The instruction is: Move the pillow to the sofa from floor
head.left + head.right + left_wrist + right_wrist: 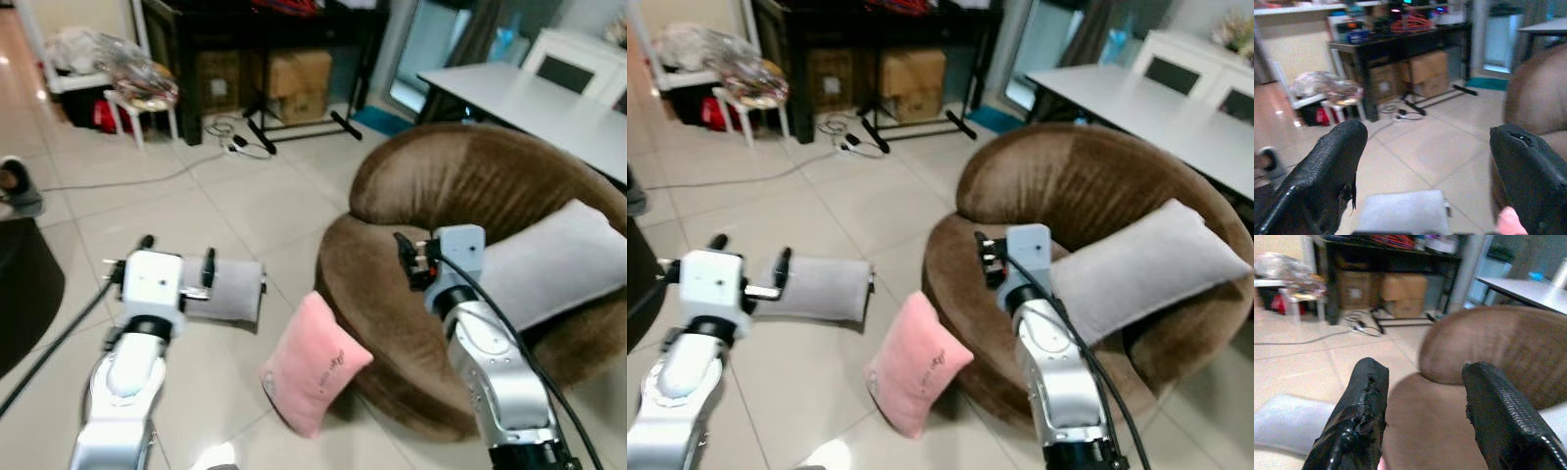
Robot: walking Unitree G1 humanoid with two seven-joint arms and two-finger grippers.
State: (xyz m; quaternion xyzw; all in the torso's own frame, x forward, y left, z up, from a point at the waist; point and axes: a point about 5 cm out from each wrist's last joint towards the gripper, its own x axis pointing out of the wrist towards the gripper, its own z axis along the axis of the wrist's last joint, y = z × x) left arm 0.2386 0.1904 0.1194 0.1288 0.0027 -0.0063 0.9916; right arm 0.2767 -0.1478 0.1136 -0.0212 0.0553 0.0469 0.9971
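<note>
A pink pillow (313,364) stands on the tiled floor, leaning against the front of the round brown sofa (441,181). Left of it a grey pillow (225,290) lies flat on the floor. Another grey pillow (558,262) rests on the sofa seat. My left gripper (178,257) hovers open high above the floor, short of the floor's grey pillow (1400,213), with nothing between its fingers (1322,176). My right gripper (407,257) is held open over the sofa's front edge, above and right of the pink pillow, also holding nothing.
A black table (265,29) with cardboard boxes (299,83) under it stands at the back, cables (230,142) trailing on the floor before it. A white stool (137,103) with bags is back left. A white table (529,98) stands behind the sofa.
</note>
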